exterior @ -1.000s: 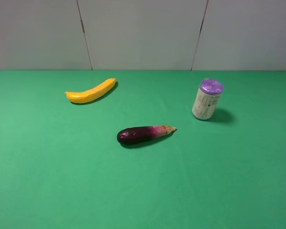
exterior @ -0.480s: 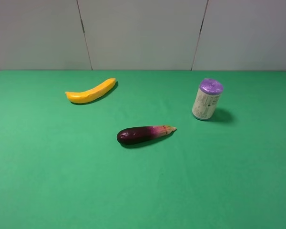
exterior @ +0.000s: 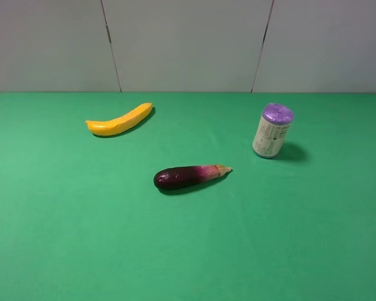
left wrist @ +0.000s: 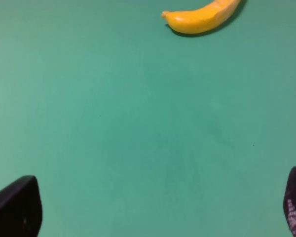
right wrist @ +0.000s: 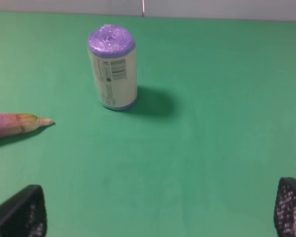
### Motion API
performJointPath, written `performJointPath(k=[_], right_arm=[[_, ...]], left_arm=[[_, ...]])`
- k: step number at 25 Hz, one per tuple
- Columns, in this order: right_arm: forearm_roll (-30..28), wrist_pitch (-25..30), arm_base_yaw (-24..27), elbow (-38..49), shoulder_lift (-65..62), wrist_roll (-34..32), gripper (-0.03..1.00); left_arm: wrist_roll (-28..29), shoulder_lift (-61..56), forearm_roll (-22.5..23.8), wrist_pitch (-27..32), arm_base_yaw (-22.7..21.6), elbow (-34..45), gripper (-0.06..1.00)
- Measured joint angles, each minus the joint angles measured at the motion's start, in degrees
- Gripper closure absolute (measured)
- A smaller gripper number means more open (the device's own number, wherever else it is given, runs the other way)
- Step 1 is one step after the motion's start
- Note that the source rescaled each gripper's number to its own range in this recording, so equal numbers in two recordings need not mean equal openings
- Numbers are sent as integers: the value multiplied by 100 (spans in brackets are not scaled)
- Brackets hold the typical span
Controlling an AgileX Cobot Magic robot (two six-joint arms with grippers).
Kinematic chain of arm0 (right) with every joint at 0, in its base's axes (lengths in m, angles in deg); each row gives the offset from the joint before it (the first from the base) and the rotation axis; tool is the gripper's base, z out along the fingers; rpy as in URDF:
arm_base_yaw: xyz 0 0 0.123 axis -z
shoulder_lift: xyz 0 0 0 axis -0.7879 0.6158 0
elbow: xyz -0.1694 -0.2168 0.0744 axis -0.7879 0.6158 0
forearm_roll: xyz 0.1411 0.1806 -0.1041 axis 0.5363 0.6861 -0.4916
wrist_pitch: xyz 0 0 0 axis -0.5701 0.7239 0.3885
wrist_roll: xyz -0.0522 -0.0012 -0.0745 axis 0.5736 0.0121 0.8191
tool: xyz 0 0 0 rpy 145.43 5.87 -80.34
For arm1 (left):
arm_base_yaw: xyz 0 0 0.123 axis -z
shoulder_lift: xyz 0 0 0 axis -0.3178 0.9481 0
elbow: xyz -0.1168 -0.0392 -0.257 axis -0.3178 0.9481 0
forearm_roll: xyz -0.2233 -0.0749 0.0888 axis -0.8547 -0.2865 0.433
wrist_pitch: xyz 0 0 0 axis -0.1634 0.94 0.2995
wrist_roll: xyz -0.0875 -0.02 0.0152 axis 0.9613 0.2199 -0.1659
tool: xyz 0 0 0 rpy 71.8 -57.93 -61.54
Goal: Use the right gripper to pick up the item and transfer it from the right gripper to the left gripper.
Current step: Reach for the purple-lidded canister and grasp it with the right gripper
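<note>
**Exterior high view: can standing alone, no arm in shot**

So the can (exterior: 272, 132) is upright on the right half of the desk (exterior: 81, 238), purple end up, pale printed label facing the camera, nothing touching it. My guess is it sits there so the right arm has the short reach. Standing up like that, it also gives a clean grab around the sides.

From the right wrist view, the right gripper (right wrist: 155, 212) is pointed roughly at the can but well apart from it. Its jaws are spread wide, with only the tips poking into the corners of the shot, so I'd say the pickup hasn't started. The pale tip of the eggplant (exterior: 188, 177) peeks in beside the can. The eggplant lies near the middle of the desk, far enough off that it shouldn't get in the way.

The left gripper (left wrist: 155, 207) has its jaws apart too and holds nothing, over bare green. The banana (exterior: 120, 120) is further out ahead of it, on the far left. It looks parked for the handover, though that's just my read.

The desk is covered in flat matte green with no wrinkles I can spot. Behind it is a plain pale wall (exterior: 188, 44) of panels with thin dark seams.
</note>
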State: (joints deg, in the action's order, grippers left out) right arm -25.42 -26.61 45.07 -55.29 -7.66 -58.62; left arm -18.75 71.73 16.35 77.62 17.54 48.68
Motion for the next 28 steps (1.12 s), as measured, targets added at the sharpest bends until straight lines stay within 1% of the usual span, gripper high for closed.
performJointPath(k=[16,19,22,24,28], right_arm=[[0,-7,0,0,0,0,-3],[0,68,0,-57,23,0,-3],[-5,215,0,-193,193,0,-3],[-5,377,0,-451,640,0,-3],[-5,377,0,-757,1335,0,-3]], left_arm=[[0,0,0,0,0,0,1],[0,0,0,0,0,0,1],[0,0,0,0,0,0,1],[0,0,0,0,0,0,1],[0,0,0,0,0,0,1]])
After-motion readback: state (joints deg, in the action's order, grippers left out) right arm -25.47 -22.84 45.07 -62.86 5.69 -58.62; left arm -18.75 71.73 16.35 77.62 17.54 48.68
